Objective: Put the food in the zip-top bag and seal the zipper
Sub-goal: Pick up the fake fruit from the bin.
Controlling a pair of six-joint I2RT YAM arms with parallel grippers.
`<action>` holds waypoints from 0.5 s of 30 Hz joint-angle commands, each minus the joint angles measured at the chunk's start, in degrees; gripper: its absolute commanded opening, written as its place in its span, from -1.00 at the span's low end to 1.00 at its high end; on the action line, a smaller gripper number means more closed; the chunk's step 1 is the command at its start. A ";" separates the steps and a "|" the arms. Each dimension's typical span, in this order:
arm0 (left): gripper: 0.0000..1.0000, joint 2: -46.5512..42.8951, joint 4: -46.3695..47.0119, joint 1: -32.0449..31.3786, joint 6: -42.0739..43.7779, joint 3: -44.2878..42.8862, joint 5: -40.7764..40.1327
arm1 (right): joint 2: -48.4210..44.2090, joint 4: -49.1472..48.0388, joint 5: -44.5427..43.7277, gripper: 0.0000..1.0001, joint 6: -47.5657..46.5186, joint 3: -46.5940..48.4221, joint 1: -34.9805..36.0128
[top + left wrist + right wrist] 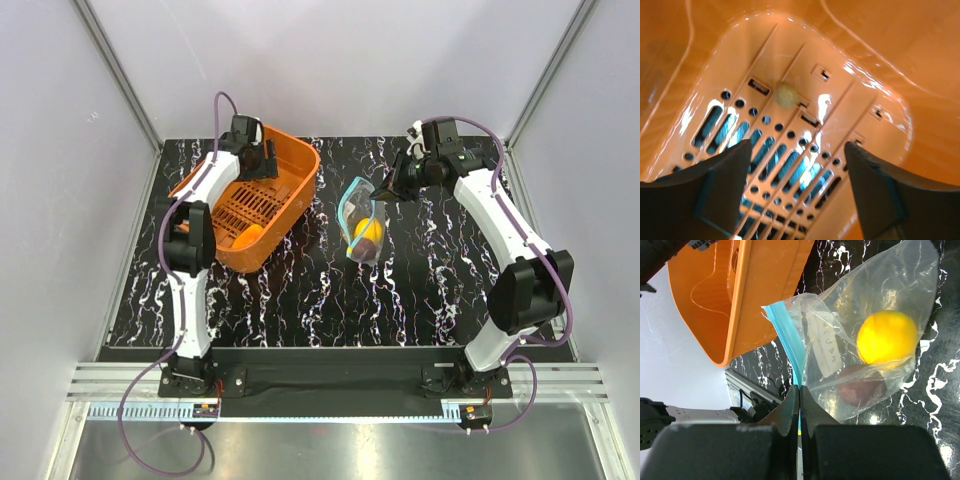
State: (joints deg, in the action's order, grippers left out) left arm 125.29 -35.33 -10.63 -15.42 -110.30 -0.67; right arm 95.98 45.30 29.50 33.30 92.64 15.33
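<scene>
Fingers of the right gripper (799,390) are pressed together on the zipper (788,340), pinching the light-blue strip of the zip-top bag (890,280). Beyond the tips, inside the clear pouch, lie a yellow fruit (886,336) and a dark reddish piece (860,388). The left gripper (797,147) is spread wide inside the orange basket (880,60), touching nothing, with a pale blurred ball (785,95) ahead of it.

Black marbled tabletop (300,290), white walls (330,60)
</scene>
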 commanded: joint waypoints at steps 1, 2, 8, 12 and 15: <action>0.48 1.70 4.48 0.44 1.62 -3.34 -1.45 | -1.85 -0.92 0.21 -1.00 0.36 0.17 0.22; 0.40 2.49 5.18 0.44 1.71 -3.52 -1.18 | -1.85 -0.91 0.30 -1.00 0.36 0.17 0.05; 0.26 5.66 5.27 0.61 2.59 -5.89 -1.71 | -2.20 -0.91 0.30 -1.00 0.63 -0.44 0.22; 0.26 8.03 5.71 0.70 3.38 -7.21 -2.23 | -2.12 -0.91 0.47 -1.00 0.80 -0.53 0.22; 0.23 9.35 6.50 0.61 3.47 -8.08 -2.58 | -2.21 -1.00 0.65 -1.00 0.89 -0.88 0.22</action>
State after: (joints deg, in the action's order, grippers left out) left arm 133.62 -32.25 -10.39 -13.28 -115.18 -1.54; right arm 95.98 45.28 29.50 33.54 91.79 15.33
